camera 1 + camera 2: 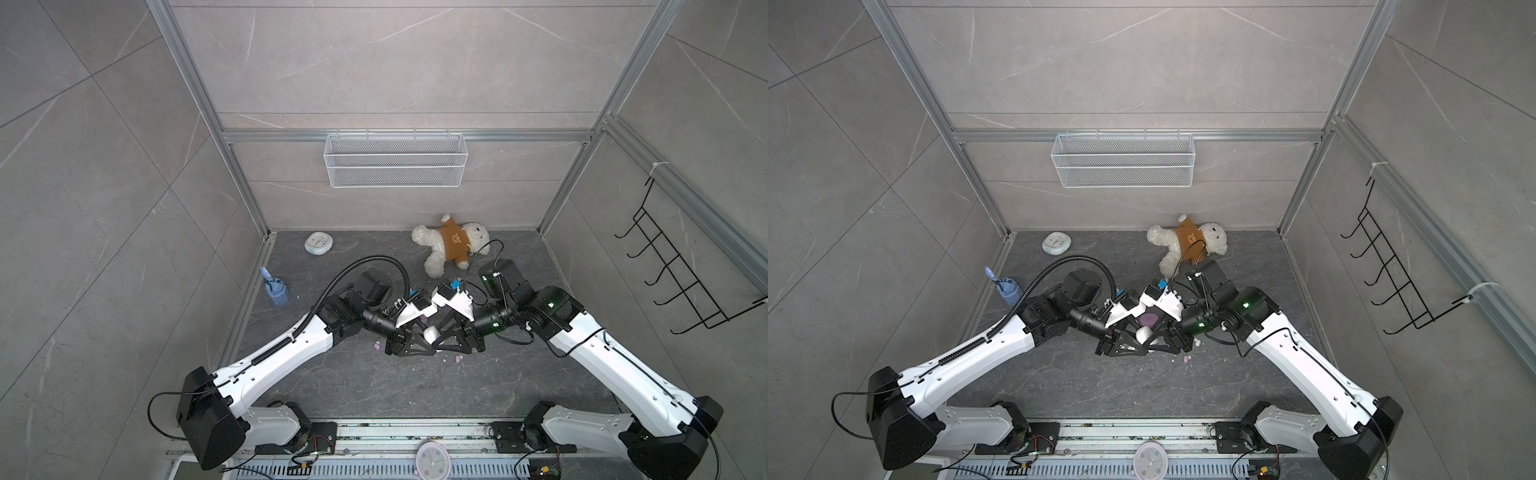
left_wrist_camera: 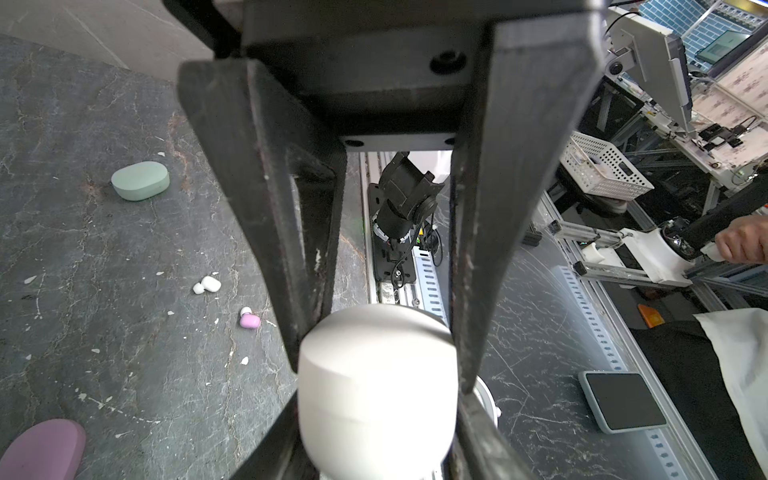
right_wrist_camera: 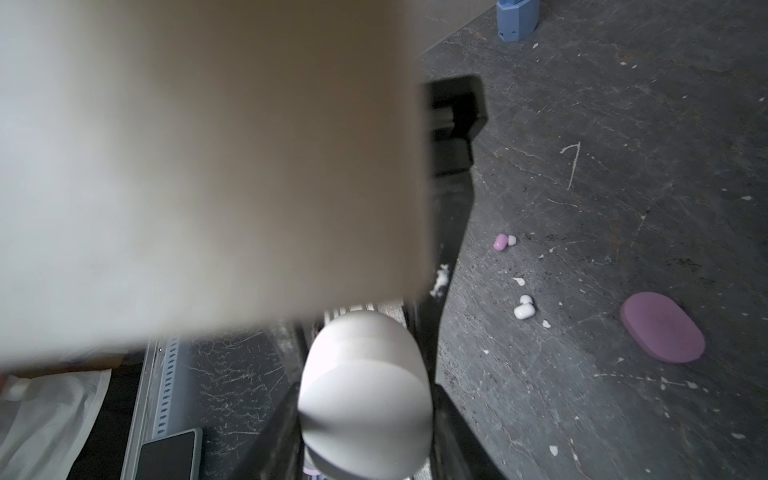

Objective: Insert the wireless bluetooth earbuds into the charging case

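- The left claw [image 2: 380,374] is clamped on the white case [image 2: 374,415]. The right claw [image 3: 365,374] pinches the same case from the opposite side.
- This is likely the lid-prising step. Hold the base firm with one claw and ease the lid up along the seam with the other — slowly, since the shell looks slick.
- The buds are not in yet: a white bud [image 2: 210,284] and a pink bud [image 2: 249,321] lie loose on the table [image 2: 124,374].
- Only the left wrist view shows the mint case [image 2: 140,180]. The right wrist view is half blocked by a pale blur [image 3: 208,166], yet it shows the pink case [image 3: 663,328] whole.
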